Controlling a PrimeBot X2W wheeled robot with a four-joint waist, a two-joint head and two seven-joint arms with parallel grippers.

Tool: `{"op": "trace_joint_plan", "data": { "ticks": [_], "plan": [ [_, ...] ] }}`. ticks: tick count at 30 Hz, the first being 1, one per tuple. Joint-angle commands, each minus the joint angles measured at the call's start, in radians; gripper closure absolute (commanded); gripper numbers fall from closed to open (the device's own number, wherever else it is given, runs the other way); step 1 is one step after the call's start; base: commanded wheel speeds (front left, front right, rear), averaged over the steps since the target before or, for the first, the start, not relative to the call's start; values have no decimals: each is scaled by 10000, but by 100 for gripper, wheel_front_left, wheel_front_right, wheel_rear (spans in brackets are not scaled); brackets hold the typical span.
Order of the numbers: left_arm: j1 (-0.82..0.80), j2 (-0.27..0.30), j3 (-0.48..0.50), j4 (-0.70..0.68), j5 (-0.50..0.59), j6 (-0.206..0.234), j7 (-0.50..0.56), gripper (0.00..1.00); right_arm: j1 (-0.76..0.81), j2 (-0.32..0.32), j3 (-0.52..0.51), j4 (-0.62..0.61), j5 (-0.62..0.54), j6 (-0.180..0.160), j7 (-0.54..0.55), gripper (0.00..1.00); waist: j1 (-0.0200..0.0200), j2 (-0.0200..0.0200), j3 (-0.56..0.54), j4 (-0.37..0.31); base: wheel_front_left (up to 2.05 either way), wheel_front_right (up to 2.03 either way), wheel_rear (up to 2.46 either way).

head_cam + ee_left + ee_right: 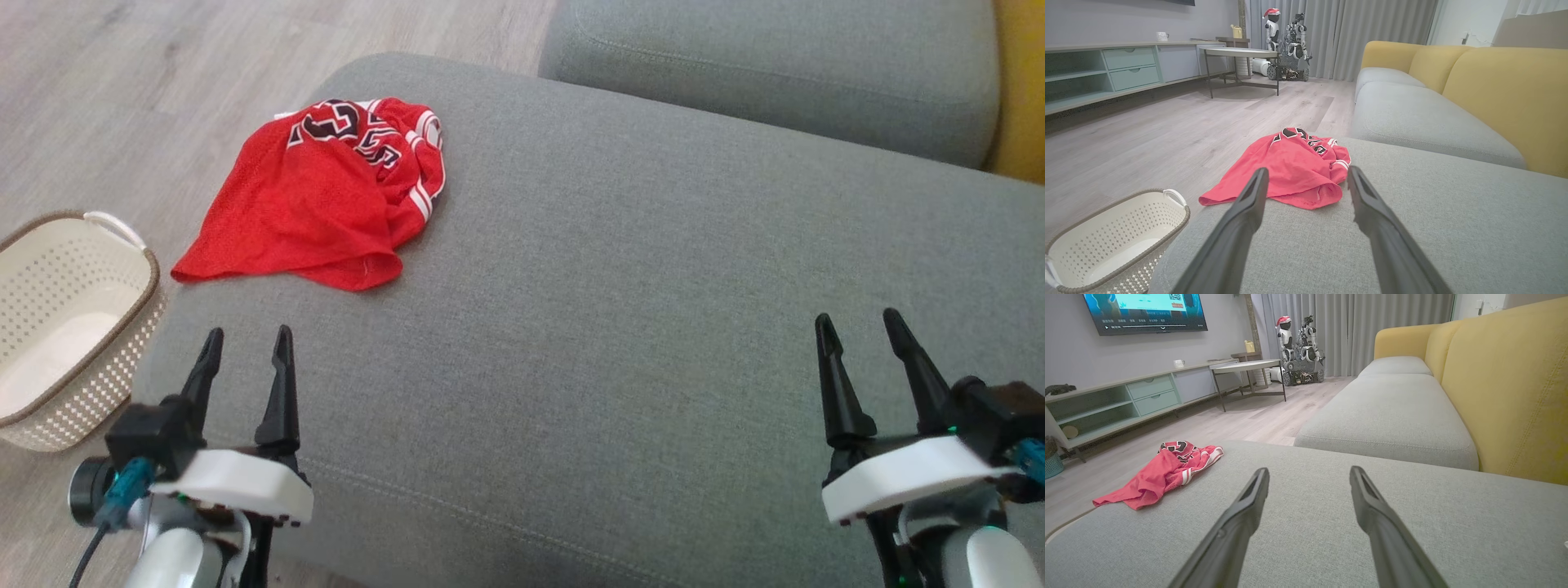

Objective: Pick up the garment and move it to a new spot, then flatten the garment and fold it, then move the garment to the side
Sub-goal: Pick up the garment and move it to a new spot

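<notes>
red mesh garment [318,204] at the cushion's [653,327] left edge looks light and limp; pinch its hem. your left gripper [245,347] and right gripper [857,331] gape wide, empty.

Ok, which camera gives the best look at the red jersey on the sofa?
The head view: it looks down on the whole red jersey, lettering and striped trim unobstructed. The left wrist view shows it partly behind that gripper's fingers; the right wrist view shows it small, off to the side.
</notes>
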Motion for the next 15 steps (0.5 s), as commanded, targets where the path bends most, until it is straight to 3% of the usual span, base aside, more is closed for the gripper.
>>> {"op": "trace_joint_plan", "data": {
  "ticks": [1,9,15],
  "plan": [
    [-716,255,416,-311,4,78,-101,0,-347,-56,200,-428,-98,65,63,0,0,0,80,-39,0,0,0],
    [-2218,232,626,-385,78,57,-155,0,-854,-56,433,-777,-433,65,408,0,0,0,1015,-448,0,0,0],
    [-4075,282,909,558,-271,-334,29,0,-1603,-56,715,-1125,-943,65,760,0,0,0,2367,-1094,0,0,0]
  ]
}}
